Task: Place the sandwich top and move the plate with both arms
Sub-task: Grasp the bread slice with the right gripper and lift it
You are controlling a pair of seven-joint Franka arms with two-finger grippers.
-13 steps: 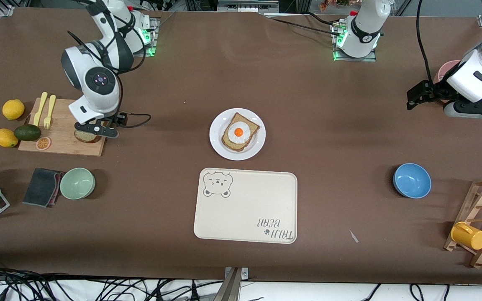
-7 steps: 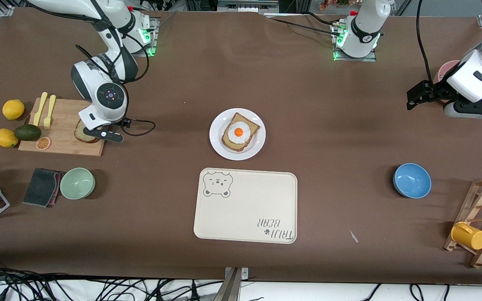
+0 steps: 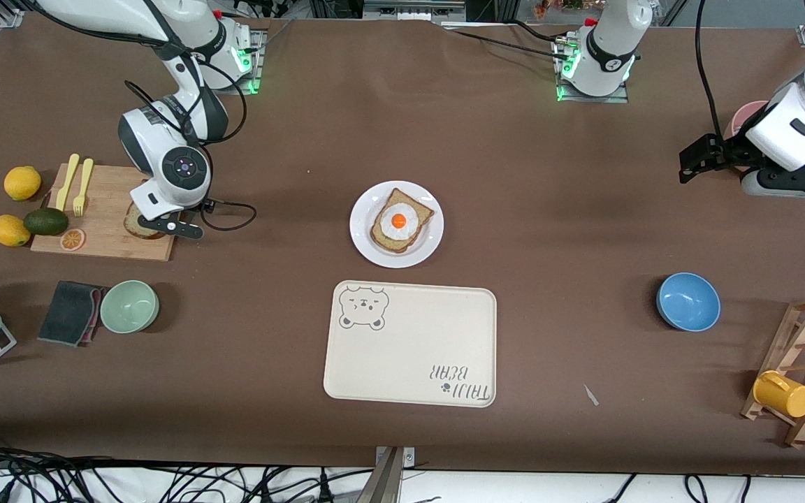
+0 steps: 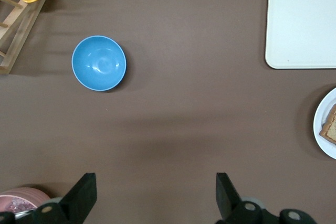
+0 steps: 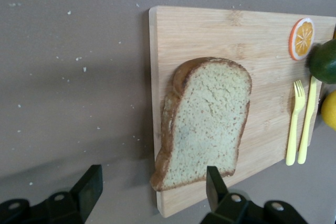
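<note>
Reaching for the sandwich top (image 5: 202, 121), lying on the cutting board (image 3: 105, 223) at the right arm's end, with the right gripper (image 5: 152, 195) spread wide just above it, nothing held. Waiting wide open: the left gripper (image 4: 155, 195), over bare table. Remaining: topping the one egg slice (image 3: 400, 222), moving the one plate (image 3: 363, 241); counting two bread slices, two arms.

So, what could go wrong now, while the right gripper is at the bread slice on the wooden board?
The plain light-brown bread slice overhangs the wooden cutting board; the right gripper, jaws open, straddles only one crust and may pinch only that, or push the slice off. The yellow fork lies nearby. The left gripper waits, open.
</note>
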